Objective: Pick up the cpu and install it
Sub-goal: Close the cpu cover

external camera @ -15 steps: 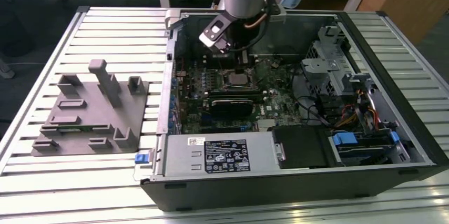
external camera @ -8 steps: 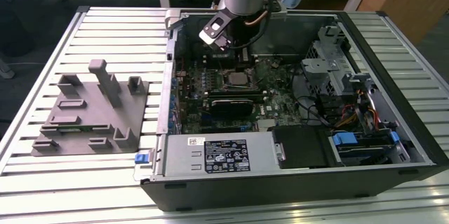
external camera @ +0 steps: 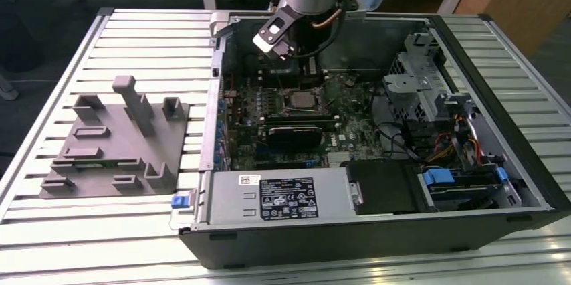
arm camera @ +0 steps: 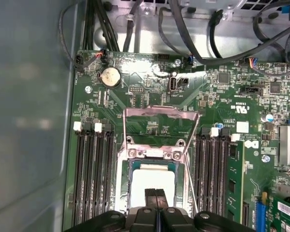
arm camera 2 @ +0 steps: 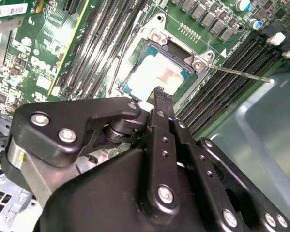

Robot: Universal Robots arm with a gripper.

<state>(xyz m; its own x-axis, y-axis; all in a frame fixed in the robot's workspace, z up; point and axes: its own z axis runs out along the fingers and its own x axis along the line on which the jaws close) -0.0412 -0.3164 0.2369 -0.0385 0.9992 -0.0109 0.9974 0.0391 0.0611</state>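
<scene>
Pincer clenched, tips over cpu near its edge; cpu seated inside socket frame, load plate open.
</scene>
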